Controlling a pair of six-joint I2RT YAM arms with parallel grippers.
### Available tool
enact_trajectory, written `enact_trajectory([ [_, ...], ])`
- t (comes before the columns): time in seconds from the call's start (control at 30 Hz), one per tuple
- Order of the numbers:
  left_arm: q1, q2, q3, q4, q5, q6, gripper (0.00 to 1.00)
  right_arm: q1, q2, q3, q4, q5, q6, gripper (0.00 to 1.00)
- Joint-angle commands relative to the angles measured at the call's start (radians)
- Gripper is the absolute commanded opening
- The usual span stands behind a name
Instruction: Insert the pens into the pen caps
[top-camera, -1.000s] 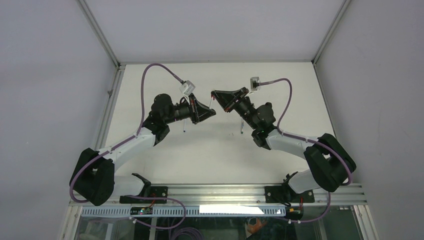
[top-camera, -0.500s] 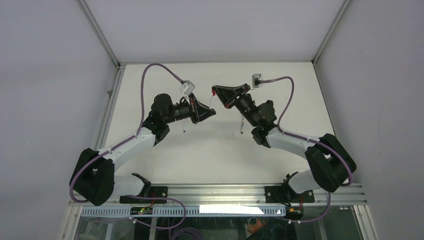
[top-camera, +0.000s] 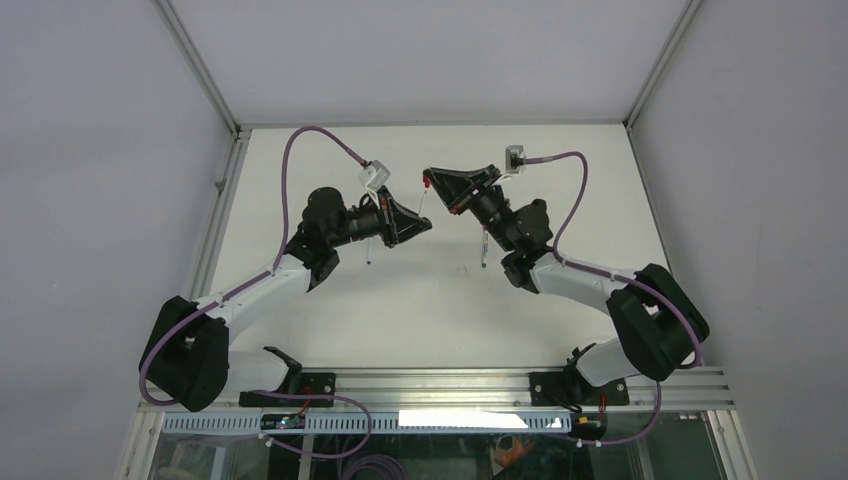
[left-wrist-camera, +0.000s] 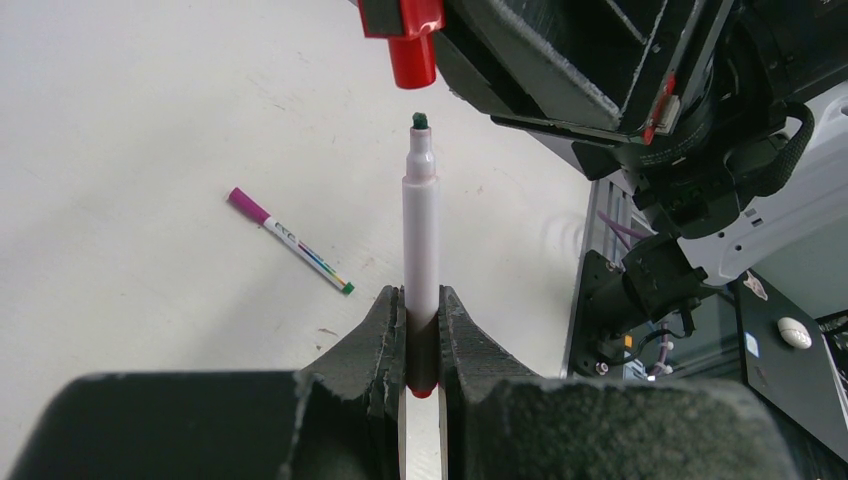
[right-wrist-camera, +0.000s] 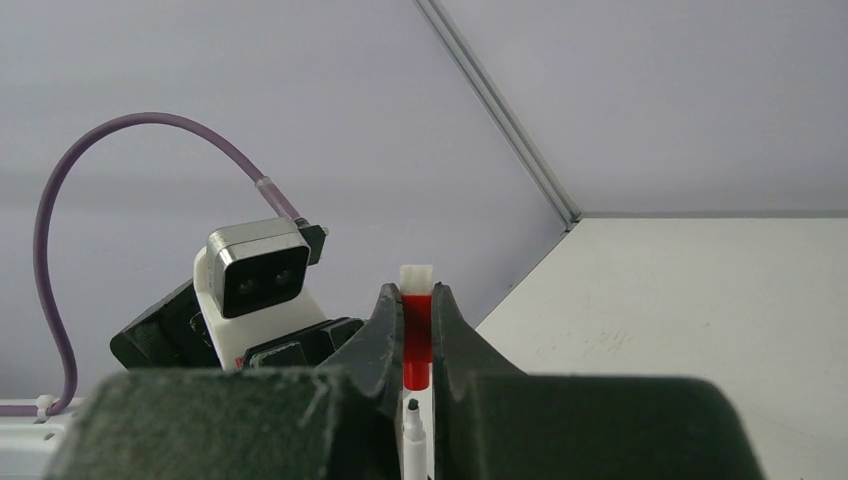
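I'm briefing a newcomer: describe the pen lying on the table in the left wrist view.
Find the left gripper, shut on an upright white pen. Left of it on the white table is the lying pen. Unlike that one, it lies flat with a magenta end.

a white table (top-camera: 420, 320) boxed in by grey walls (top-camera: 90, 150) and aluminium framing (top-camera: 201, 65).

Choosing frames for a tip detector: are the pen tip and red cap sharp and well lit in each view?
Left wrist: pen and red cap sharp, evenly lit, cap cropped at top edge. Right wrist: cap bright, pen tip small near the bottom. Top: soft light, both too tiny to judge.
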Motion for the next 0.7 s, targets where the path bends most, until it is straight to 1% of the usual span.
enact_trajectory([
  [0.0, -0.012, -0.011, 0.031, 0.051, -0.001, 0.023, 0.0, -0.001, 0.024, 0.008, 0.072, -0.007, 0.048, 0.0],
  [0.37, -0.012, 0.001, 0.041, 0.039, -0.005, 0.031, 0.0, -0.002, 0.026, -0.019, 0.085, -0.013, 0.081, 0.0],
  [0.67, -0.012, 0.015, 0.046, 0.041, 0.002, 0.024, 0.0, -0.005, 0.001, -0.01, 0.071, 0.006, 0.045, 0.0],
])
